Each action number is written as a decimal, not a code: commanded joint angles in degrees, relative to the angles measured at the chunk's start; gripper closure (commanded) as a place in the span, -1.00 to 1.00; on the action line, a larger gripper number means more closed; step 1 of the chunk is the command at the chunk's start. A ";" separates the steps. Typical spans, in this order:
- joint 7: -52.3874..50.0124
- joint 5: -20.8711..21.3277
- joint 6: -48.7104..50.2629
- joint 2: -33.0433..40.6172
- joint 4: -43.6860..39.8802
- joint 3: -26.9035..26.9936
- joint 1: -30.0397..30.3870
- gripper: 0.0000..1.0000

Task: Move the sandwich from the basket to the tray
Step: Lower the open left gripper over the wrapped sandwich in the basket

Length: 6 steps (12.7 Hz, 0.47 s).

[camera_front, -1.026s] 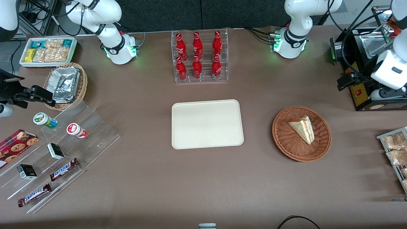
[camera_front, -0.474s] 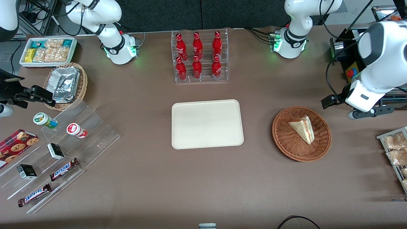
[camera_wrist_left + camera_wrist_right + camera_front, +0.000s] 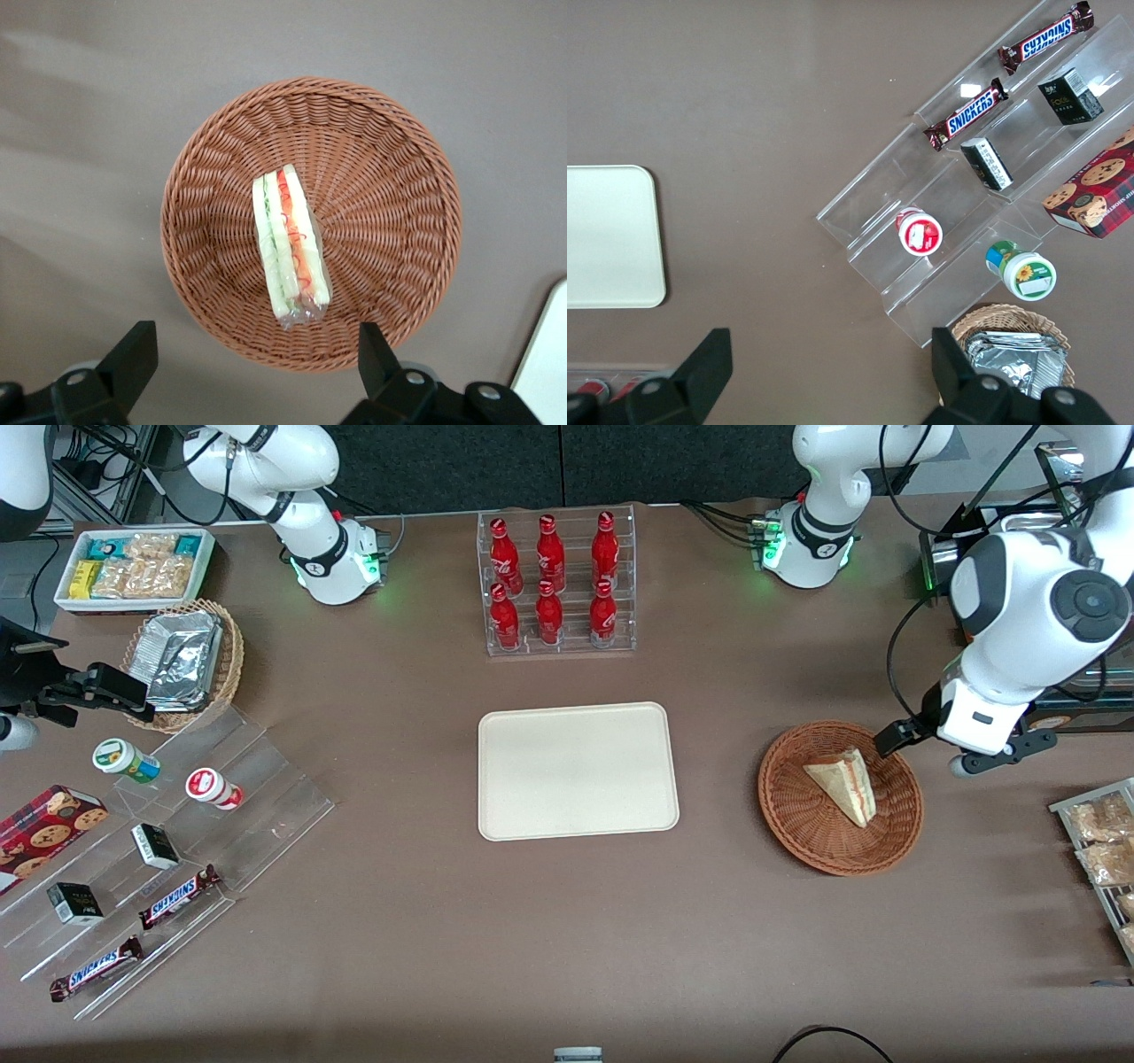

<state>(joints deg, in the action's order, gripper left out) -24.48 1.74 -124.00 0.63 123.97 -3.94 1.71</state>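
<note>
The sandwich (image 3: 842, 784) is a clear-wrapped white wedge lying in the round reddish-brown wicker basket (image 3: 797, 841). In the left wrist view the sandwich (image 3: 291, 252) shows red and green filling along its cut edge, near the middle of the basket (image 3: 390, 177). My left gripper (image 3: 992, 755) hangs above the table beside the basket's rim, on the side toward the working arm's end. It is open (image 3: 252, 345), with nothing between its fingers. The cream tray (image 3: 576, 771) lies flat beside the basket, toward the parked arm's end, with nothing on it.
A clear rack of red bottles (image 3: 554, 584) stands farther from the front camera than the tray. A black machine (image 3: 1001, 682) and a rack of snack packets (image 3: 1099, 841) sit at the working arm's end. Tiered acrylic shelves (image 3: 177, 841) with snacks lie toward the parked arm's end.
The left arm has swung in from the working arm's end of the table toward the basket, and its gripper now hangs beside the rim. The sandwich, basket and tray have not moved.
</note>
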 commanded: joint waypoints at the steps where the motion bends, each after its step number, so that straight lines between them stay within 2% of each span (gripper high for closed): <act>1: -4.52 -0.69 -3.26 -0.80 1.45 0.07 -0.12 -1.00; 3: -5.48 -0.78 -4.32 -2.55 1.45 0.16 -0.21 -1.00; 6: -12.59 -0.95 -7.56 -5.45 1.45 0.07 -2.06 -1.00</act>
<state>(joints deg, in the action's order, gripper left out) -33.05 1.47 -129.04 -3.23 125.21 -4.02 0.95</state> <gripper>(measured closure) 0.000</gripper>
